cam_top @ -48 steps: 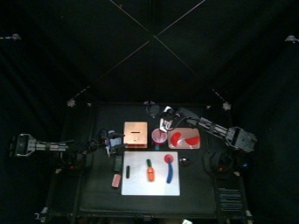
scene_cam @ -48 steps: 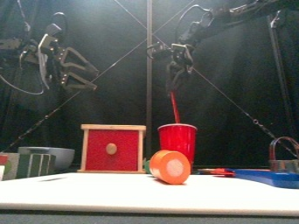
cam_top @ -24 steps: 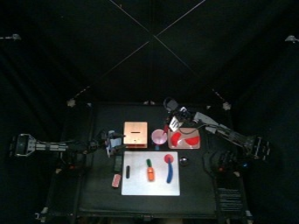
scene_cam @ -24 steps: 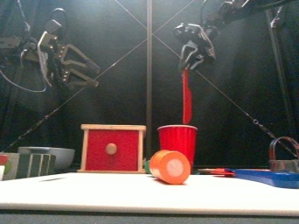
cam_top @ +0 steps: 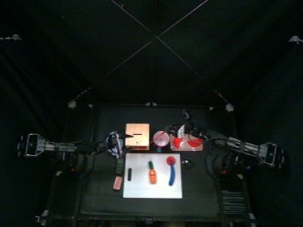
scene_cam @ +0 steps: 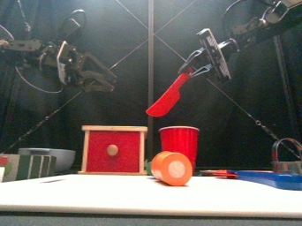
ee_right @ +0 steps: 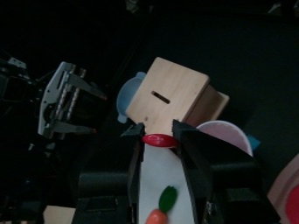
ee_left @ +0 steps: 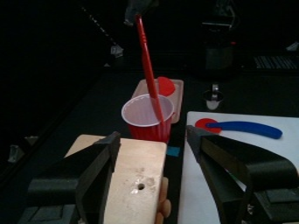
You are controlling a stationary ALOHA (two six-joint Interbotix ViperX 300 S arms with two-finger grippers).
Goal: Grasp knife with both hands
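Note:
The knife (scene_cam: 169, 94) is red and long, and my right gripper (scene_cam: 202, 64) is shut on one end of it. It slants down to the left, high above the red cup (scene_cam: 179, 141). In the right wrist view the knife (ee_right: 158, 138) shows end-on between the jaws of my right gripper (ee_right: 162, 154). My left gripper (scene_cam: 99, 79) hangs open at the same height, left of the knife's free end and apart from it. In the left wrist view the knife (ee_left: 146, 66) is a thin red line beyond the open left gripper (ee_left: 156, 140).
A wooden box (scene_cam: 115, 149) with a red front stands left of the cup. A toy carrot (scene_cam: 171, 168) lies in front. The white board (cam_top: 140, 188) carries the carrot (cam_top: 154, 175) and other small items. A cutter's blue handle (scene_cam: 274, 177) sits at the right, a grey bowl (scene_cam: 49, 157) at the left.
The right arm swung right and drew back, and the knife went from hanging straight down to slanting left. The left gripper moved in toward the middle, staying open.

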